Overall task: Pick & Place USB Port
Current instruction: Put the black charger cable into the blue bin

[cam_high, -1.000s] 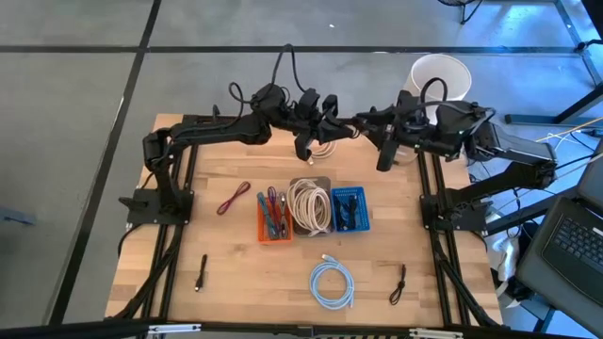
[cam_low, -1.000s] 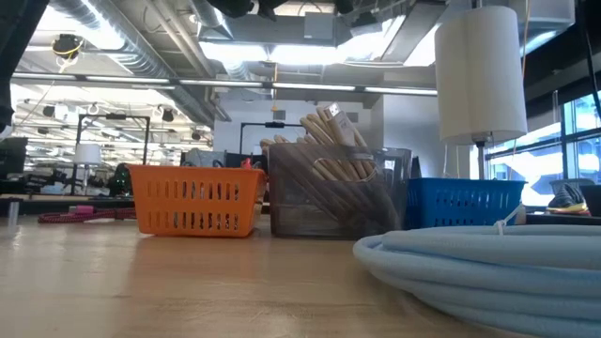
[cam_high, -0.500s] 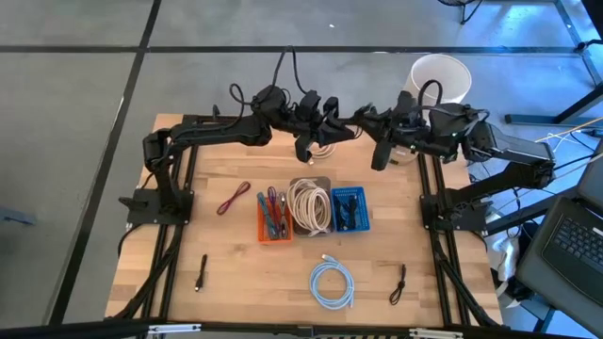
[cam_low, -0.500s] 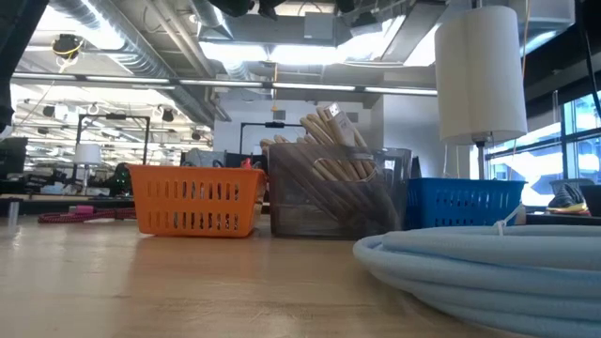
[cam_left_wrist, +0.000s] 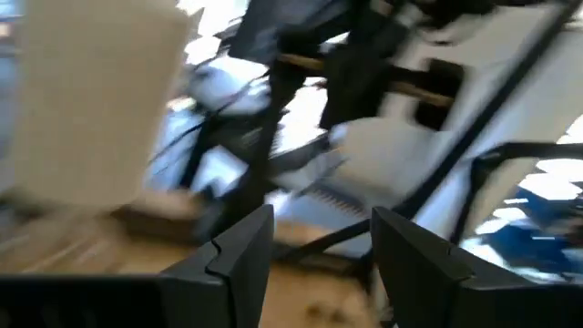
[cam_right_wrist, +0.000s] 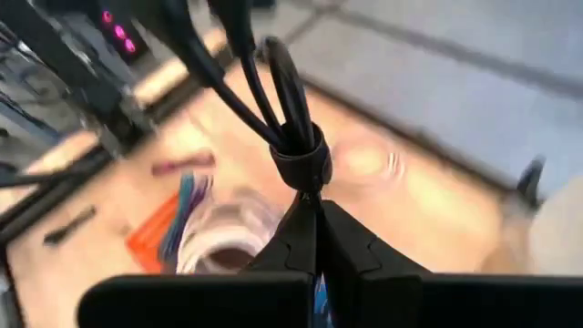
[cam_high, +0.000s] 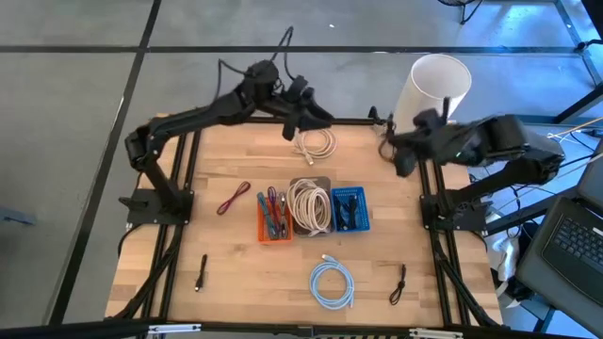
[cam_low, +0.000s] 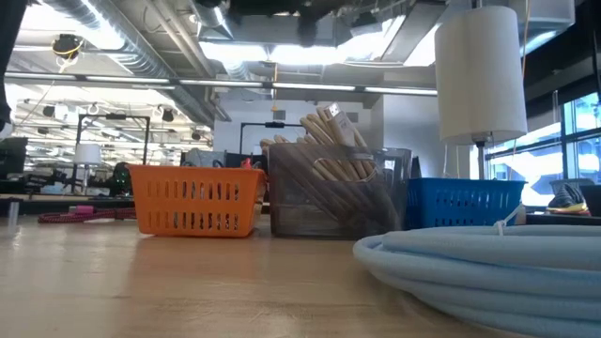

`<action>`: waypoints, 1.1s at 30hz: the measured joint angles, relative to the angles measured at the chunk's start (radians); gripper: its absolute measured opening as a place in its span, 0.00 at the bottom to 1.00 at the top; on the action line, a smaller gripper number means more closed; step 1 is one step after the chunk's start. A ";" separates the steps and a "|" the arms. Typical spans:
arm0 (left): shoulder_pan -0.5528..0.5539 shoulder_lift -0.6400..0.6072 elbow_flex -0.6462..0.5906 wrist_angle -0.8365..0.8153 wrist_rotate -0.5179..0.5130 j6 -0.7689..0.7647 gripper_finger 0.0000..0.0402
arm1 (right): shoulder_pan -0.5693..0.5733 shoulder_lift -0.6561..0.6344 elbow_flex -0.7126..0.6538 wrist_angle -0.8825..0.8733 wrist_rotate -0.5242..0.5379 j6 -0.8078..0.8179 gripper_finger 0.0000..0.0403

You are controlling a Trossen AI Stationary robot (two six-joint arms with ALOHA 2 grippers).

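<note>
High view, left gripper: The left gripper (cam_high: 300,121) hangs over the table's (cam_high: 170,240) far edge, just beside a white coil (cam_high: 317,142) lying there.
High view, right gripper: The right gripper (cam_high: 401,156) sits at the far right corner, beside a white cylinder (cam_high: 436,83) past the edge.
High view, middle: An orange bin (cam_high: 274,216), clear bin (cam_high: 309,205) and blue bin (cam_high: 348,209) touch in a row.
High view, room: A red cable (cam_high: 233,198) lies left of the bins and a blue coil (cam_high: 332,284) near the front edge. Bare wood shows along the left and right edges.
Low view: Only here do the bins show side-on, orange bin (cam_low: 195,198), clear bin (cam_low: 338,192), blue bin (cam_low: 465,203). The blue coil (cam_low: 488,258) is closest.
Left wrist view: The left gripper (cam_left_wrist: 314,264) has its fingers (cam_left_wrist: 239,257) spread apart with nothing between them.
Right wrist view: The right gripper (cam_right_wrist: 310,208) is clamped tight on a black cable (cam_right_wrist: 304,160), pinched below its tie and held above the table. No other view shows this clearly.
</note>
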 joint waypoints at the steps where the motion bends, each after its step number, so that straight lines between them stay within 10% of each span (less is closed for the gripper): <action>1: 0.011 -0.016 0.000 -0.075 -0.037 0.050 0.44 | 0.026 0.000 -0.032 -0.003 -0.007 0.053 0.00; 9: 0.058 -0.115 -0.001 -0.489 -0.272 0.330 0.38 | 0.193 -0.047 -0.407 0.190 -0.116 0.384 0.00; 18: 0.089 -0.166 -0.131 -0.475 -0.268 0.316 0.33 | 0.157 -0.158 -0.858 0.773 -0.288 0.533 0.00; 33: 0.067 -0.167 -0.159 -0.416 -0.265 0.269 0.32 | -0.003 0.044 -0.946 0.803 -0.478 0.553 0.00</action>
